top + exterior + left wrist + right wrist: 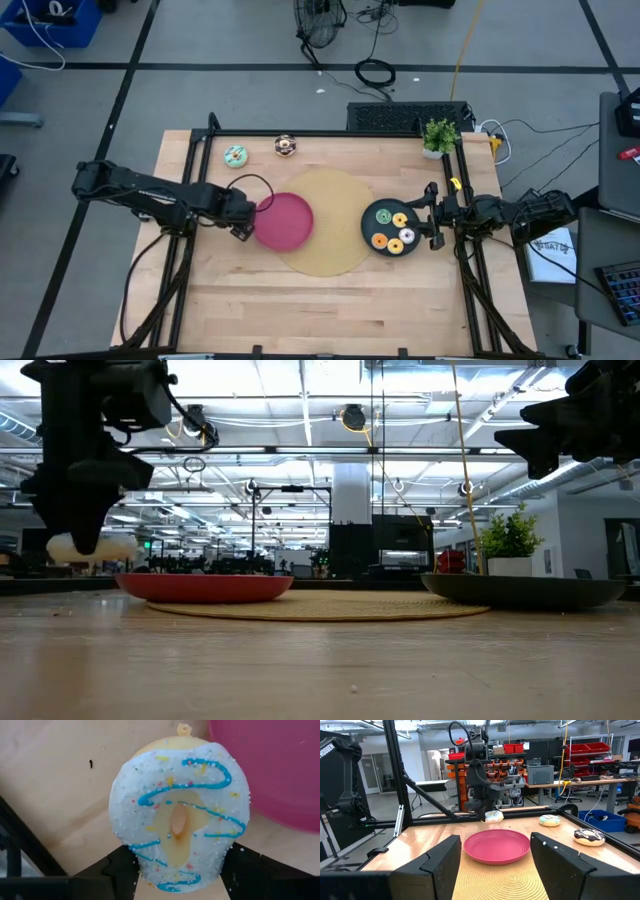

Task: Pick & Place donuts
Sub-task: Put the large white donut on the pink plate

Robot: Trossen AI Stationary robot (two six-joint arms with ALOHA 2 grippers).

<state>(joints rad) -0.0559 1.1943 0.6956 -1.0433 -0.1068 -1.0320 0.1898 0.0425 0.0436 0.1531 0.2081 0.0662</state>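
left fingers (pixel 175 885) grip white donut (pixel 179 820) at pink plate (pixel 284 221) rim | right fingers (pixel 495 865) wide by black plate (pixel 372 235)

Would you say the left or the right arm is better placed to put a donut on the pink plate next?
Left, probably. The left gripper already holds the white-iced donut beside the pink plate. The right gripper is open, by the black plate.
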